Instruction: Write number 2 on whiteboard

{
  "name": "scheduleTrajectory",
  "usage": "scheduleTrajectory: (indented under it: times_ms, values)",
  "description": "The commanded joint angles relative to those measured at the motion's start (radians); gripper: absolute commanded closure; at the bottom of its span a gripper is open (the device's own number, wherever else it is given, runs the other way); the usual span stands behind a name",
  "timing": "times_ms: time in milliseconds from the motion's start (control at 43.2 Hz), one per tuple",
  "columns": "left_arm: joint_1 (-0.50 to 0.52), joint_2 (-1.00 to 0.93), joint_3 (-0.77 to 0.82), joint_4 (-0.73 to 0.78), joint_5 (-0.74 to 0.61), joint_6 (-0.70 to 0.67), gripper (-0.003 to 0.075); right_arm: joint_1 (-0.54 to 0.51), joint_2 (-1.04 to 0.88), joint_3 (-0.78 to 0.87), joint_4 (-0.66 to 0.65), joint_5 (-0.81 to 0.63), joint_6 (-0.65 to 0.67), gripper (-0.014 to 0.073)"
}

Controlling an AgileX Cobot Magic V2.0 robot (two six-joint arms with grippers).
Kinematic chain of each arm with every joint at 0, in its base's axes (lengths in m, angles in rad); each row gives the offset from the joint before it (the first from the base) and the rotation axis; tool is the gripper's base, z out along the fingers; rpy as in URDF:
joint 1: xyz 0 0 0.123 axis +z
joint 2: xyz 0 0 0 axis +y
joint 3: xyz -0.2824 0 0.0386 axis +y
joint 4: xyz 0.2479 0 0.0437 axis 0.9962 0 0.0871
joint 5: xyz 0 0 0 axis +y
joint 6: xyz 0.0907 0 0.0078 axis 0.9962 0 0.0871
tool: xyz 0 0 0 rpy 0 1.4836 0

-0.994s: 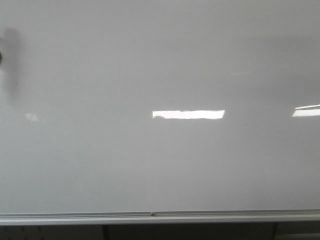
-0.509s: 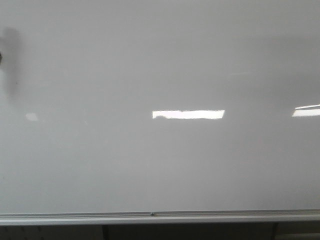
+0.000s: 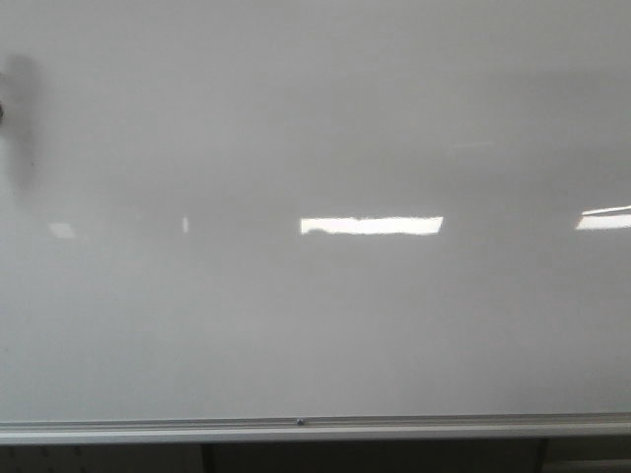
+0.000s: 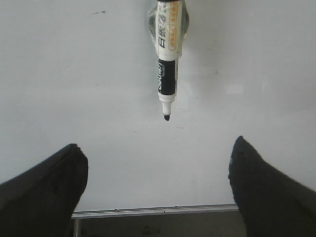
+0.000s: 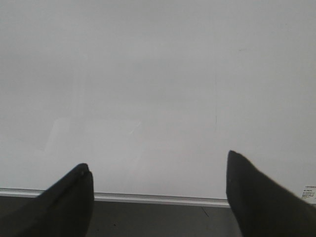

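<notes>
The whiteboard (image 3: 315, 325) fills almost the whole front view, glossy and grey-white; neither gripper shows there. The number 2 is out of view in every frame. In the left wrist view a black-and-white marker (image 4: 167, 64) hangs on the board (image 4: 74, 74), uncapped, its black tip pointing toward my left gripper (image 4: 157, 143). That gripper is open, its fingers wide apart and well short of the marker, with nothing between them. My right gripper (image 5: 157, 159) is also open and empty, facing bare board (image 5: 148, 74) just above the frame.
A silver metal frame (image 3: 296, 427) runs along the board's lower edge, with dark space below it. Bright rectangular reflections (image 3: 372, 226) lie on the board. A dark blurred shadow (image 3: 22, 108) sits at the far left. A small label (image 5: 308, 193) is near the frame.
A thin bright glint has appeared on the board left of the middle reflection, and the faint patch at far left has shifted slightly. Nothing else differs.
</notes>
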Motion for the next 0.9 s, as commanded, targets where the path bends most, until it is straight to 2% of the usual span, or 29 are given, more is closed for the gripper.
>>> scheduleTrajectory:
  times_ms: [0, 463, 879]
  values:
    - [-0.007, 0.040, -0.062, -0.006, -0.080, -0.001, 0.0156, -0.007, 0.002, -0.027, -0.010, -0.063, 0.000, 0.0015]
    - [-0.007, 0.235, -0.167, -0.010, -0.166, -0.001, 0.0156, -0.007, 0.002, -0.027, -0.010, -0.063, 0.000, 0.0015]
    - [-0.008, 0.288, -0.187, -0.010, -0.201, -0.001, 0.0156, -0.007, 0.002, -0.027, -0.010, -0.063, 0.000, 0.0015]
